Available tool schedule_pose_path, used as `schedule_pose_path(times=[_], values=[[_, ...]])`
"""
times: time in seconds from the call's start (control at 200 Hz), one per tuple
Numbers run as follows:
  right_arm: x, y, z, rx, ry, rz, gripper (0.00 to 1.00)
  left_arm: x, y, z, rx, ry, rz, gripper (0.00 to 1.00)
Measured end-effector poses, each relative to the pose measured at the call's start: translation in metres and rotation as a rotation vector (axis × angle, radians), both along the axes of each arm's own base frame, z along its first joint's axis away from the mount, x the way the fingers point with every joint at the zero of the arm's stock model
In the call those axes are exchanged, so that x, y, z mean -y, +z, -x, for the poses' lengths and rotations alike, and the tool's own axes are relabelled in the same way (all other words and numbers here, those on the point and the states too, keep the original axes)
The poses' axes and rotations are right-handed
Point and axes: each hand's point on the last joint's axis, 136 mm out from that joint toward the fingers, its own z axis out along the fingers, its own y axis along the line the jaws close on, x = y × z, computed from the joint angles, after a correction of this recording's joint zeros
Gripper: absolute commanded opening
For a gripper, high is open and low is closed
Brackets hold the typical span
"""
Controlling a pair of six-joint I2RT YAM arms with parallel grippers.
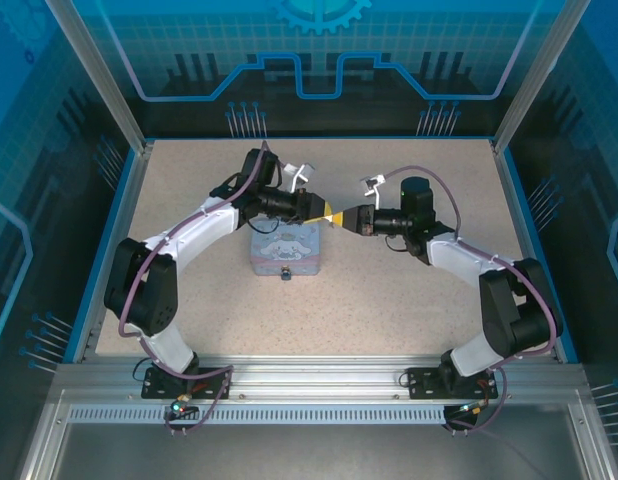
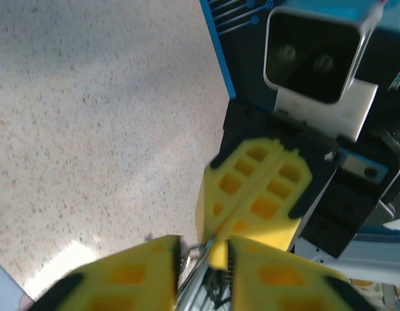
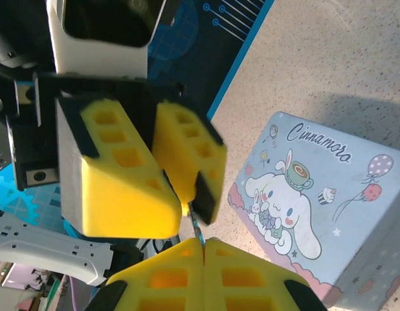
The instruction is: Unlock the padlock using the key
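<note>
Top external: both arms reach in from the near edge and meet tip to tip above the tin (image 1: 286, 250), which sits about mid-counter (image 1: 409, 310), slightly toward the left edge. The padlock (image 1: 285, 272) is tiny and dark, touching the tin's near side; probably hung on its clasp, too small to confirm. Left gripper (image 1: 322, 209) and right gripper (image 1: 343, 217) sit nose to nose, which reads as a mid-air hand-over so one arm gets a cleaner hold for the keyhole.

Right wrist: right jaws are pressed together, pinching the key (image 3: 196, 225), a thin grey metal sliver poking out of the seam. Left wrist: left jaws are spread, gap visible, sliver between them apparently ungripped.

Pads (image 3: 122, 188) are yellow wedge blocks with square pockets in black holders. Tin is a pastel printed box with rounded corners and a white cartoon figure. Counter is speckled beige, fairly matte.
</note>
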Motion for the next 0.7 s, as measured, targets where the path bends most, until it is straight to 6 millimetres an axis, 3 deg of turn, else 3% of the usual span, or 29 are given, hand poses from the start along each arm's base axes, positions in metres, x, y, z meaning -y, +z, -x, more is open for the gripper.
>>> schedule_pose_path(times=[0.07,0.155,0.58,0.7], values=[[-0.003,0.001,0.003,0.005,-0.002,0.01,0.0,-0.003,0.005,-0.008,0.005,0.037,0.011,0.68],[-0.003,0.004,0.004,0.017,-0.017,0.023,0.0,-0.012,0.01,-0.016,0.008,0.095,0.019,0.98],[0.009,0.006,0.005,0.057,-0.135,0.128,0.0,-0.087,0.075,-0.037,0.132,0.402,0.103,0.99],[0.008,0.008,0.005,0.095,-0.17,0.193,0.0,-0.115,0.069,-0.05,0.073,0.507,0.222,0.99]])
